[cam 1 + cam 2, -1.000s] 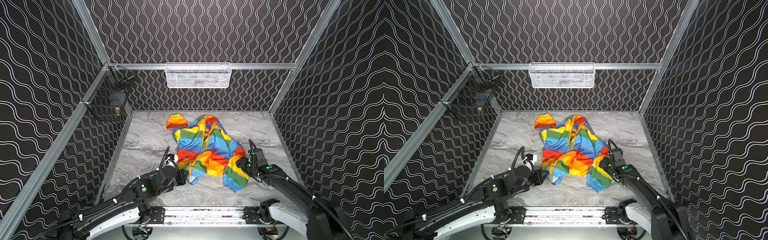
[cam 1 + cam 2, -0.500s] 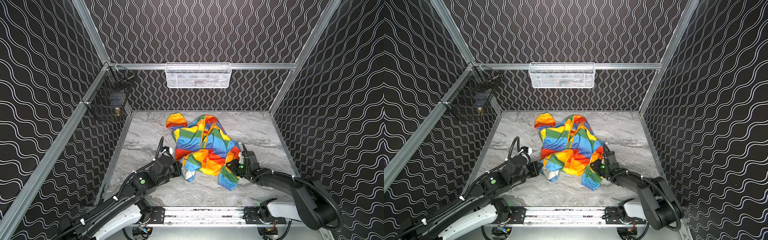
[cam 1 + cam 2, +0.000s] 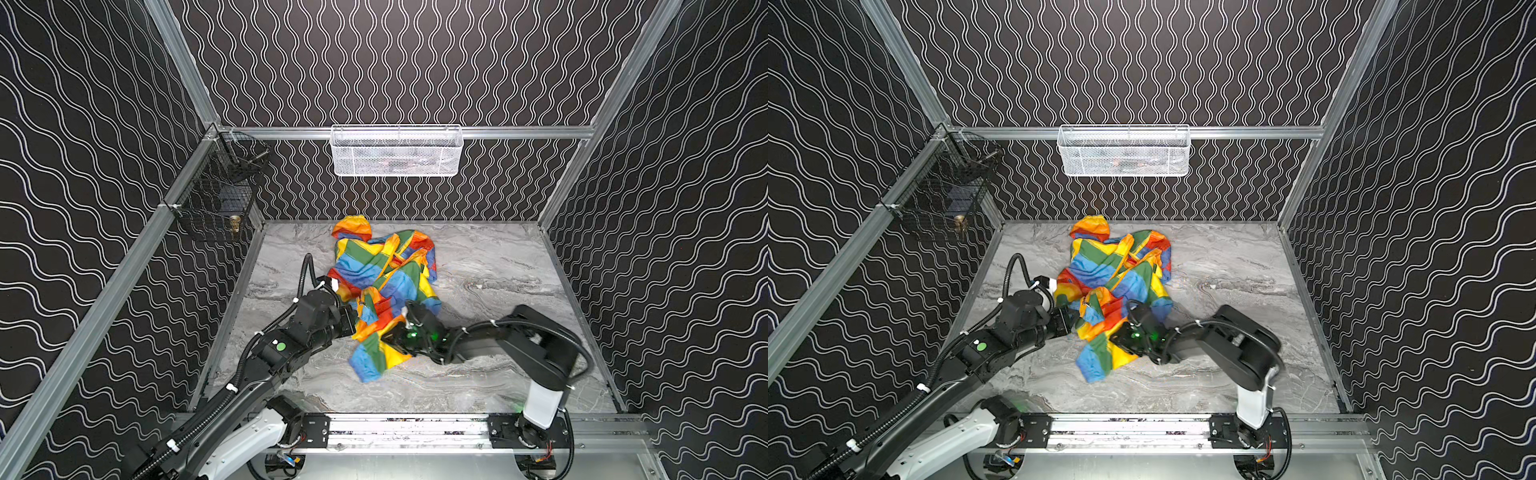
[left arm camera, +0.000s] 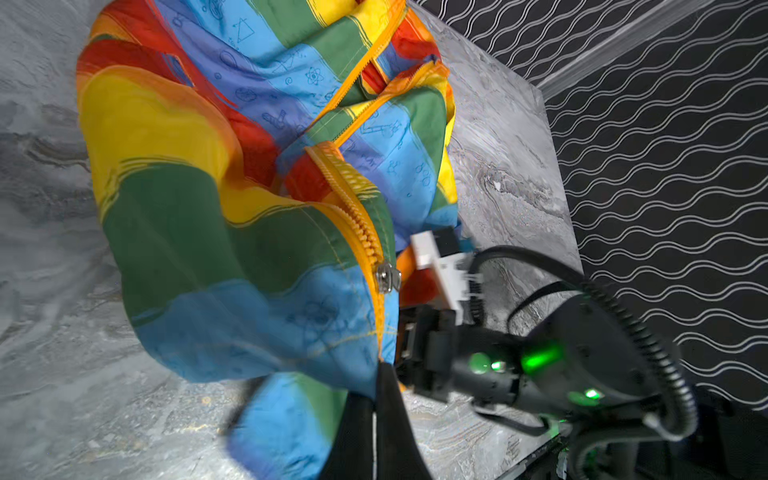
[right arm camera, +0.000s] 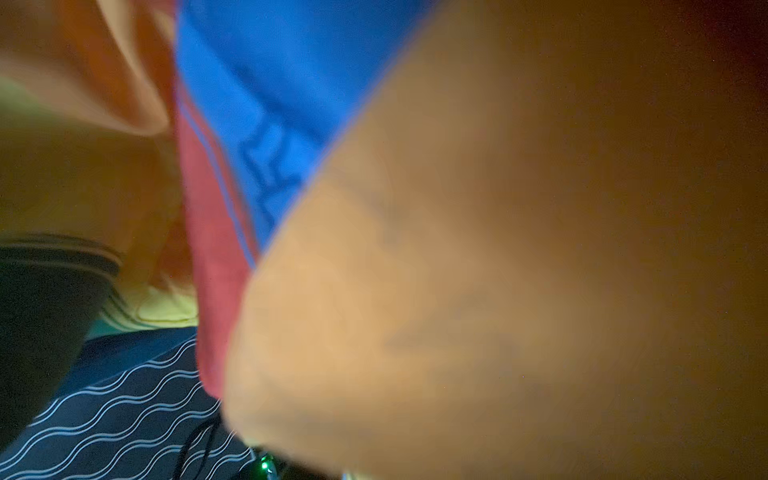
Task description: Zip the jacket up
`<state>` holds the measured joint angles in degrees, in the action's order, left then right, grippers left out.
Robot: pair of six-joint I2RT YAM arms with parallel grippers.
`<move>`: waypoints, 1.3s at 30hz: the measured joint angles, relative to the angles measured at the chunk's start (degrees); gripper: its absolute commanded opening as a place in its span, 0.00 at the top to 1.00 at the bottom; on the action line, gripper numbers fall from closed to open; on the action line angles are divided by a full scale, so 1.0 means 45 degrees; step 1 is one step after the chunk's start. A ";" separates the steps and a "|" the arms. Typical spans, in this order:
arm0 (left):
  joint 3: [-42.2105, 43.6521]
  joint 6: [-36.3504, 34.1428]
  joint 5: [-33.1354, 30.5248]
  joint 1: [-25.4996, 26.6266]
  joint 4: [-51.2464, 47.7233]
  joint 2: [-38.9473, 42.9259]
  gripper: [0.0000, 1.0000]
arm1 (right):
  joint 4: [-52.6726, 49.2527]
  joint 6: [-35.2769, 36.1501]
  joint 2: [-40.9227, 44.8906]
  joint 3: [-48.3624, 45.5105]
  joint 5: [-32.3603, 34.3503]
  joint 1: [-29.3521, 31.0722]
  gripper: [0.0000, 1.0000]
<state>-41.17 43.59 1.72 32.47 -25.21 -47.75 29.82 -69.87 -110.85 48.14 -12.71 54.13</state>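
Jacket (image 3: pixel 384 282) lies crumpled mid worktop (image 3: pixel 498 291), hood at far end. Zip barely begun, I'd say: slider (image 4: pixel 388 277) sits low nr hem, bands above it split apart, so most is left. L pincer (image 4: pixel 380 374) clenched on hem below slider. R pincer (image 3: pixel 390 337) buried in cloth & its wrist view is all blur, so can't tell its state.

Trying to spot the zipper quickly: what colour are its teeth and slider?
On the jacket, zipper teeth are orange-yellow, the slider silver; clearest in the left wrist view.
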 measured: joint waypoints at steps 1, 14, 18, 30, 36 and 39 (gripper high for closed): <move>-0.0010 -0.0058 0.0049 -0.0121 -0.0063 0.0019 1.00 | -0.0053 -0.0078 -0.0544 0.0782 0.0010 0.0228 0.75; -0.0024 -0.0646 0.0816 -0.1588 -0.0665 0.0253 1.00 | -0.2841 0.0704 0.0869 0.2404 0.1112 0.0588 0.46; 0.0000 -0.0767 0.1078 -0.1851 -0.0670 0.0112 1.00 | -0.4022 0.1477 0.3920 0.0583 0.2074 0.0136 0.36; 0.0510 -0.0763 0.1656 -0.2021 -0.0699 0.0330 1.00 | -0.6970 0.4624 0.5595 0.0933 0.2137 -0.6606 0.30; 0.0782 -0.0719 0.2098 -0.2040 -0.0719 0.0374 1.00 | -0.7043 0.5251 0.1656 0.4070 0.0063 -0.8136 0.35; 0.0933 -0.0699 0.2268 -0.2050 -0.0748 0.0457 1.00 | -0.6640 0.5144 -0.0155 0.5134 -0.0879 -0.8403 0.37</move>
<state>-36.97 40.45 11.92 23.24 -28.58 -45.69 -0.05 -46.72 -111.55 71.24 -16.67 16.32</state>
